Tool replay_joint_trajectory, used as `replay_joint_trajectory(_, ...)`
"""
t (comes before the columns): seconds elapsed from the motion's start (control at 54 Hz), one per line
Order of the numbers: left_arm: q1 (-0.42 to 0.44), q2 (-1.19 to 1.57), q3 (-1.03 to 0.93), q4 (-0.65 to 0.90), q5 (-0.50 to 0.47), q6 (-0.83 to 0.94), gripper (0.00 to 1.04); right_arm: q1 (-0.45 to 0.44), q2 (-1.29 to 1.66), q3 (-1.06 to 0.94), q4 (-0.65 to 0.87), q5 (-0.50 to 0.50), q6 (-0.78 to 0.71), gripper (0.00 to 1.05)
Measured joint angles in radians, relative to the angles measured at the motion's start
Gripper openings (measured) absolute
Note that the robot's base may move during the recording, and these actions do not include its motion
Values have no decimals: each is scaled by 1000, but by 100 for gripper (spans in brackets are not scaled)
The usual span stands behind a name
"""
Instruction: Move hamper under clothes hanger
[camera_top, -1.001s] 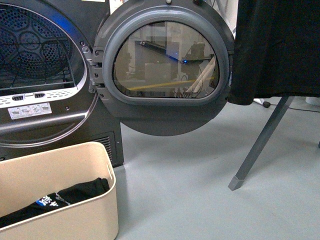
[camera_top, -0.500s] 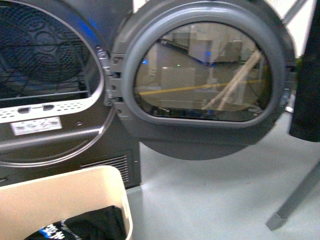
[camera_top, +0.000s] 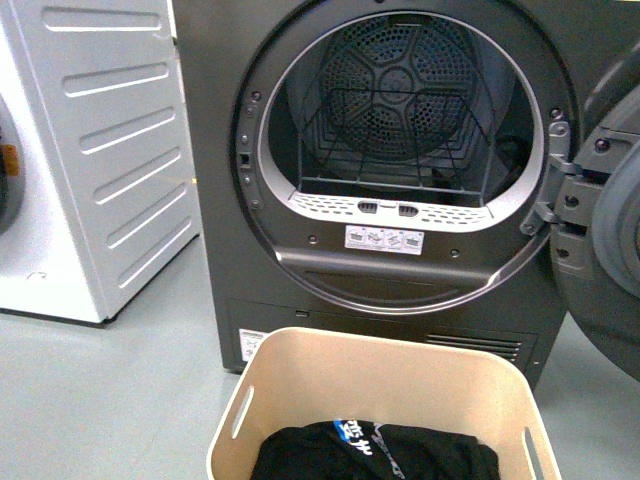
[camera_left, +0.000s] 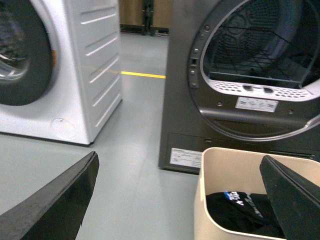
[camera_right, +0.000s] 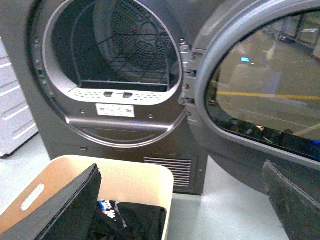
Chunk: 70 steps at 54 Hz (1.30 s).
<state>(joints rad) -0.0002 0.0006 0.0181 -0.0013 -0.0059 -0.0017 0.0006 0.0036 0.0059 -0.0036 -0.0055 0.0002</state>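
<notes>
At 6 o'clock in the front view, nearest, the hamper sits on the grey floor. A black garment with a blue-and-white print lies inside it. Just behind, at 12 o'clock, the dryer stands with its drum exposed and its door swung out at 3 o'clock. A white washer stands at 10 o'clock. The left gripper and right gripper both have fingers spread wide, grasping nothing.
</notes>
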Motion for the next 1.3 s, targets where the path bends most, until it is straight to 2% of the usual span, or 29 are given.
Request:
replay_joint_trajectory(0.519,0,0,0,0,6,0,98,-1,0,0,0,5,0,97)
replay_joint_trajectory(0.538,-3,5,2,-5,1,-2,98,-1,0,0,0,5,0,97)
replay_joint_trajectory(0.556,-14,21,13,-41,-55,-21,98,0,1,0,-2,7,2,97)
replay_joint_trajectory(0.593,-2,162,77,-160,-185,-77,98,-11,67,44,-100,11,54,97)
replay_joint_trajectory(0.63,64,323,113,-118,-196,-99,98,-40,191,79,-79,-15,98,97)
replay_joint_trajectory(0.686,131,519,164,-10,-188,-124,98,-39,361,117,35,-3,124,97)
replay_joint_trajectory(0.741,147,785,264,149,-190,-155,98,5,598,182,218,-3,148,97)
replay_joint_trajectory(0.834,93,1178,447,244,-128,-196,98,73,995,329,437,-15,174,97)
replay_joint_trajectory(0.908,25,1437,575,244,-59,-204,98,101,1276,451,489,-23,188,97)
replay_joint_trajectory(1.056,-86,1731,758,239,26,-113,98,122,1608,612,472,-31,182,97)
replay_joint_trajectory(1.149,-130,1868,881,167,34,-21,98,123,1758,698,447,-29,168,97)
replay_joint_trajectory(1.297,-145,2004,998,99,-3,88,98,116,1894,786,423,-14,142,97)
